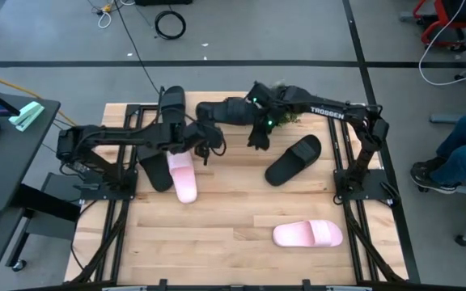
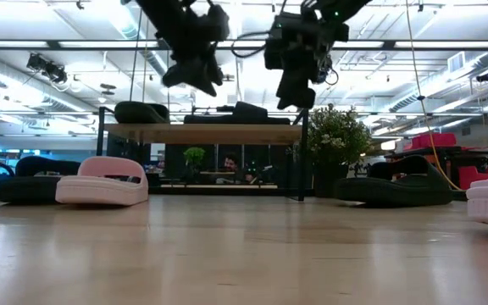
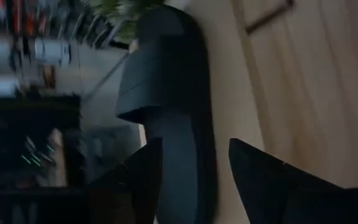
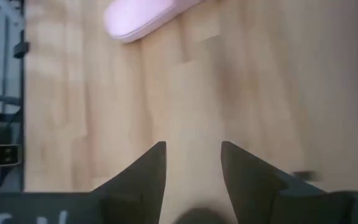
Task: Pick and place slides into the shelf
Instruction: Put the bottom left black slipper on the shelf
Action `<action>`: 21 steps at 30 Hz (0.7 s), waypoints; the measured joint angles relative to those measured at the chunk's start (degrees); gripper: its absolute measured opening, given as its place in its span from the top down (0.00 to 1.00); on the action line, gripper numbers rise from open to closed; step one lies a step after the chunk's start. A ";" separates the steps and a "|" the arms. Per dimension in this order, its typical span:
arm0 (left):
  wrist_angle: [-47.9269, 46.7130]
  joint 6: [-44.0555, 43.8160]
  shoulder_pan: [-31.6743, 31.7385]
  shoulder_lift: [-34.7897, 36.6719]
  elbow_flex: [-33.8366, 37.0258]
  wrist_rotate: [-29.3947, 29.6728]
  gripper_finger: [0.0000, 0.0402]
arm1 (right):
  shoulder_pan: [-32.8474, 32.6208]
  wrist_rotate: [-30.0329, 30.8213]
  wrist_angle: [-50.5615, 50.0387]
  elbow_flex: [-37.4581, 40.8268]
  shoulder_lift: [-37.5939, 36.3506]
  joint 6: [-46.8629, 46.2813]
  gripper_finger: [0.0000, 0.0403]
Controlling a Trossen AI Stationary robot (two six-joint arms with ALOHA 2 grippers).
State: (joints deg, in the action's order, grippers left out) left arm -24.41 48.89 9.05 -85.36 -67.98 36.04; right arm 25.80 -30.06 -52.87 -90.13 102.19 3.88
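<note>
Potted plant point(image 2: 337, 135) beside shelf point(image 2: 202, 133) — right pincer point(image 2: 297, 85) above.

shelf point(image 2: 202, 133): low rack, light wood top, thin black legs, at the far side of the desk
black slides on shelf top: two, one point(image 1: 172, 103) at the left end, one point(image 1: 223, 110) in the middle
black slides on desk: one point(image 1: 294, 159) right of middle, tilted; one point(image 1: 154, 171) at left
pink slides: one point(image 1: 183, 176) just beside the left black one; one point(image 1: 308, 234) near the front right, lying sideways

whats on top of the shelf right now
Two black slides lie on the shelf's top board: one toward its left, one nearer the middle. In the high view both arms cover much of the board, so anything else there is hidden.
</note>
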 joint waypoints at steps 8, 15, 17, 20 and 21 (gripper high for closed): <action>2.87 10.12 6.17 0.02 0.05 -4.71 0.53 | -6.73 -0.02 -0.67 0.00 -0.41 -7.06 0.62; 8.28 13.10 9.37 -1.52 0.03 -9.93 0.58 | -12.09 1.31 -2.60 0.04 -7.89 -8.01 0.63; 8.01 13.77 10.02 -1.96 0.11 -11.54 0.59 | -13.11 1.66 -3.83 0.05 -11.80 -5.28 0.63; 10.32 15.36 10.50 -3.46 0.10 -14.10 0.61 | -13.35 4.55 -3.82 1.09 -18.66 -1.74 0.63; 10.66 16.36 10.72 -3.96 0.12 -14.35 0.61 | -13.26 5.83 -3.31 1.63 -20.64 -1.32 0.63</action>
State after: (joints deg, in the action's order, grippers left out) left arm -13.75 65.25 19.76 -89.33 -67.86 21.69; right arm 12.53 -24.24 -56.17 -88.50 81.55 2.56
